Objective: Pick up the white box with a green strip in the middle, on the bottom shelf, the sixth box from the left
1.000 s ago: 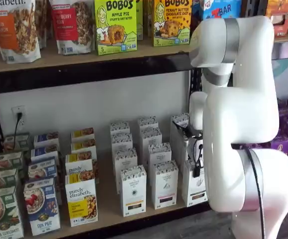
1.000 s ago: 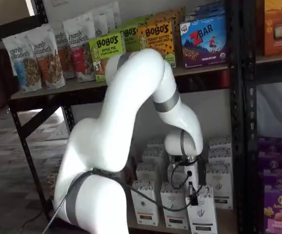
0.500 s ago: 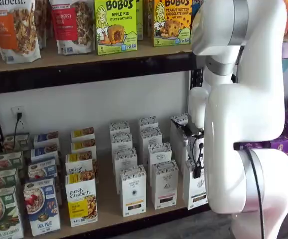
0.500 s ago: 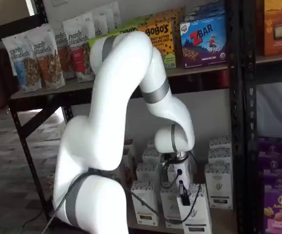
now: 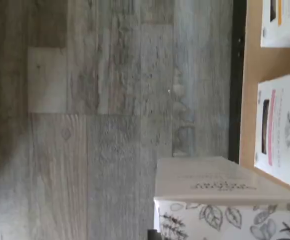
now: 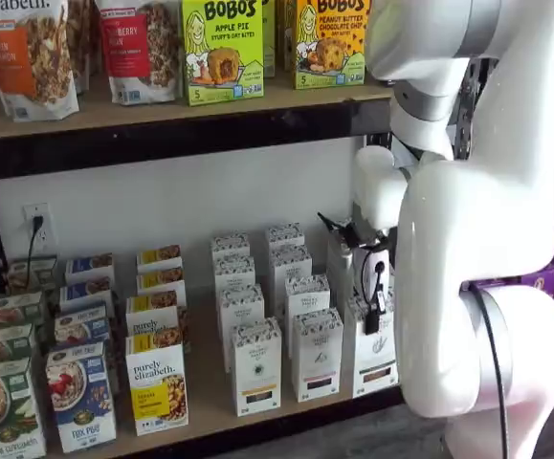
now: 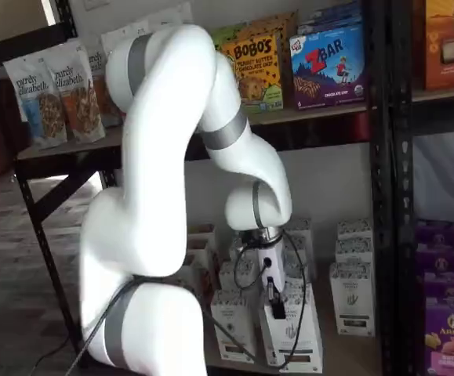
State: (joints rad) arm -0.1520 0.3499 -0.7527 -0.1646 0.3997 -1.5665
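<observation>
The jaws are shut tight on the tall thin white box (image 7: 296, 338) w/ a leafy, speckled band on top. One of the black fingers (image 7: 272, 298) shows at the box's top edge, w/ a black cable beside it. The box hangs right under the jaws, long side up and down, leaning a bit. In a shelf view the white box (image 6: 374, 352) hangs in front of the light wooden bottom shelf (image 6: 210, 406), just beside other white boxes (image 6: 316, 354) that look the same.

In the wrist view the box's leafy top (image 5: 225, 215) is very close, w/ grey wood floor (image 5: 109, 125) behind it. So I think the box is out past the shelf's front edge (image 5: 249, 100). The next move is prob. to pull it out clear of its neighbours.

Hard to see: the big white robot arm (image 6: 468, 239) hides the box's right side and the shelf behind it. The 2nd finger is hidden. I can't see the green strip clearly.
</observation>
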